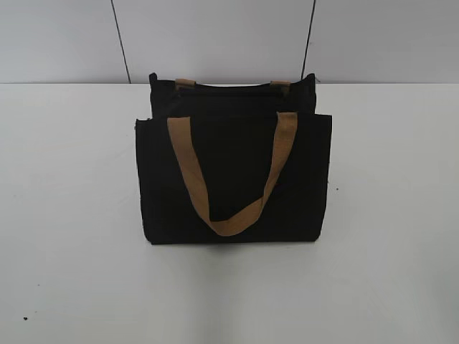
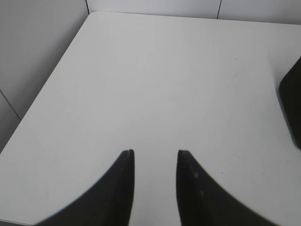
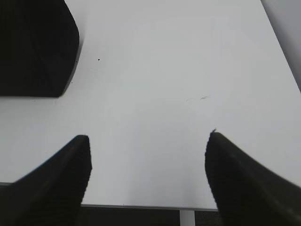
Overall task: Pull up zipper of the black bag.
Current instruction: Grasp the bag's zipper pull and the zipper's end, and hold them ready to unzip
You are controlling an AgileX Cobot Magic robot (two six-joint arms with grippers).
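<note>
The black bag [image 1: 233,179] stands upright in the middle of the white table, with a tan strap handle [image 1: 229,172] hanging down over its front pocket panel. The zipper pull does not show in any view. A corner of the bag shows at the right edge of the left wrist view [image 2: 291,103] and at the top left of the right wrist view [image 3: 35,47]. My left gripper [image 2: 155,153] is open and empty over bare table, left of the bag. My right gripper [image 3: 148,136] is wide open and empty near the table's front edge, right of the bag. Neither gripper shows in the exterior view.
The white table [image 1: 72,251] stretches around the bag on all sides. A light panelled wall [image 1: 215,36] stands behind the table. The table's front edge [image 3: 141,206] shows at the bottom of the right wrist view, and its left edge [image 2: 42,99] shows in the left wrist view.
</note>
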